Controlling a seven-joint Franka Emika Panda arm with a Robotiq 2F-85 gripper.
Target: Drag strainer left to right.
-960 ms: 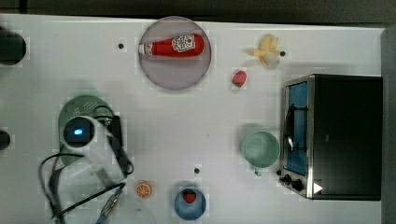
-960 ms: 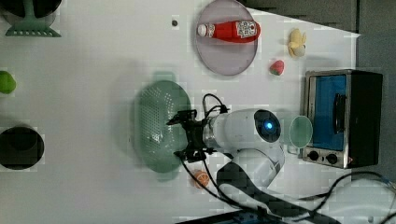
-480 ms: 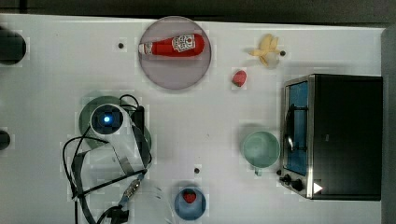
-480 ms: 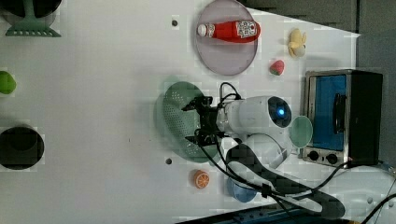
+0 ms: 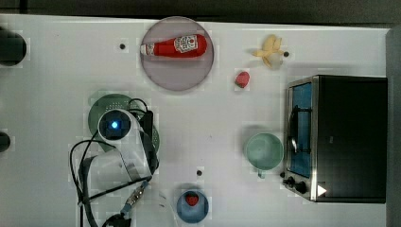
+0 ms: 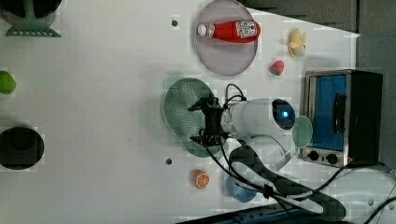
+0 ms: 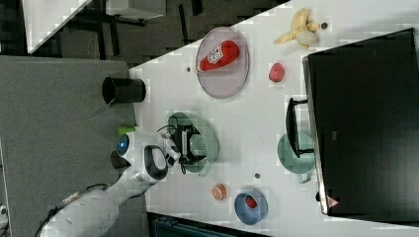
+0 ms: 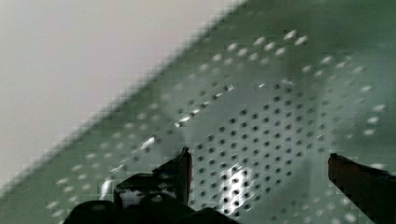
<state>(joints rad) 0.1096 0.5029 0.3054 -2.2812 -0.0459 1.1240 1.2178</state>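
Note:
The strainer (image 6: pixel 183 114) is a pale green oval colander with a hole-dotted bowl, lying left of the table's middle in the left view. In the top view its rim (image 5: pixel 108 100) peeks out from under the white arm. My gripper (image 6: pixel 201 123) reaches down into the bowl, open, with its black fingers (image 6: pixel 200 107) spread wide across the inside. The wrist view looks straight into the perforated bowl (image 8: pixel 280 88), with my gripper (image 8: pixel 261 172) just above its floor and nothing between the fingertips (image 8: pixel 183 167). The right view shows my gripper (image 7: pixel 190 143) over the strainer (image 7: pixel 207 136).
A purple plate (image 5: pixel 177 78) bearing a ketchup bottle (image 5: pixel 176 46) lies behind. A strawberry (image 5: pixel 242 79), banana (image 5: pixel 269 51), toaster oven (image 5: pixel 338 137) and mint-green cup (image 5: pixel 264 151) stand at the top view's right. A blue bowl (image 5: pixel 192 206) and orange slice (image 6: pixel 201 178) sit near the front.
The arm and the strainer under it have slid toward the right in both the top view and the left view. The gripper stays open inside the bowl.

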